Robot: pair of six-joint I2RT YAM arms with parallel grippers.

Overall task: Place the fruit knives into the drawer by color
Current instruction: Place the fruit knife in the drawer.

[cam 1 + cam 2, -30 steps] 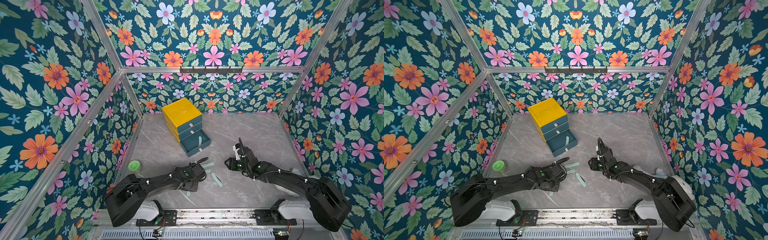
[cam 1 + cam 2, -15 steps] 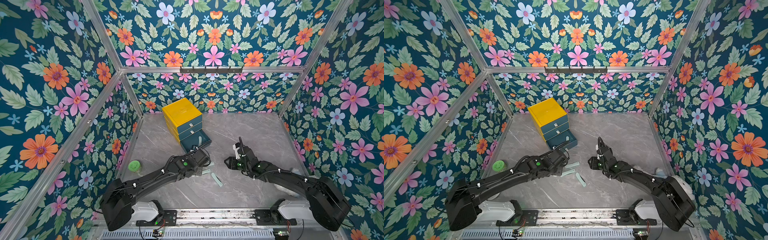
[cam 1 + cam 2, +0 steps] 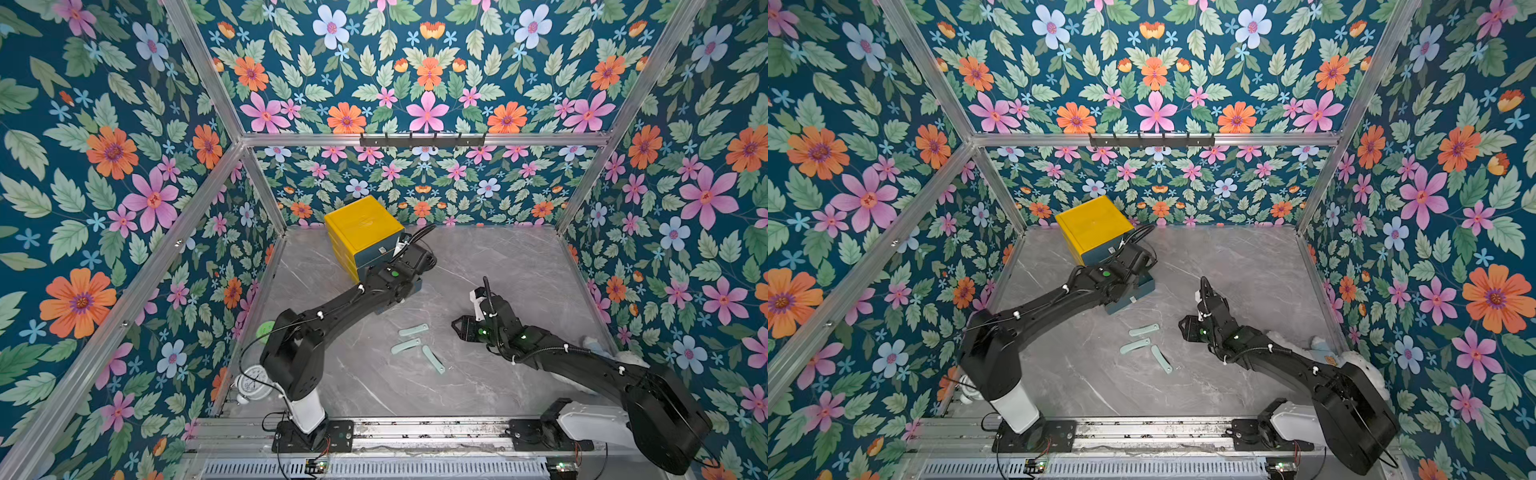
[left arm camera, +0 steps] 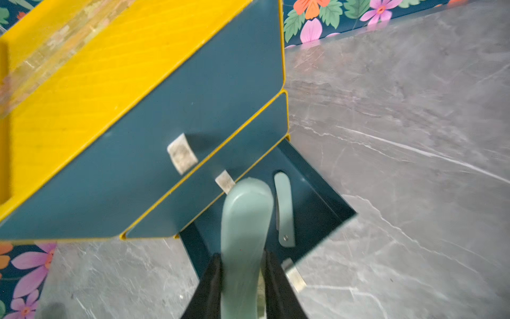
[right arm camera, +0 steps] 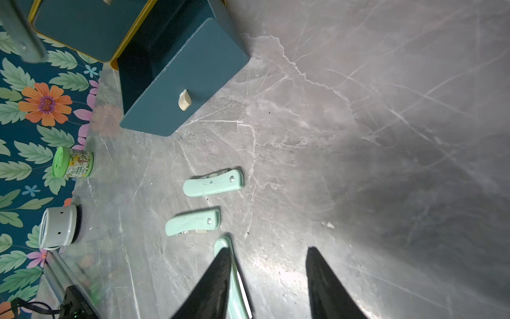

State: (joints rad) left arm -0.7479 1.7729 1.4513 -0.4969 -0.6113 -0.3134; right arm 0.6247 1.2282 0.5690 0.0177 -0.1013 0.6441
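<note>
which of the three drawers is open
The bottom drawer: it is pulled out, with a mint knife lying inside; the top drawer and middle drawer sit shut.

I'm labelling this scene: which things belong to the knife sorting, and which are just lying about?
Job: cabinet; open bottom drawer; held knife; left gripper; knife in drawer; three table knives.
Lying about: green-lidded jar; white canister.

Twin high views down over the whole table (image 3: 519, 257); close wrist views, left on the drawer (image 4: 165, 110), right on the table knives, left perhaps blurred.
</note>
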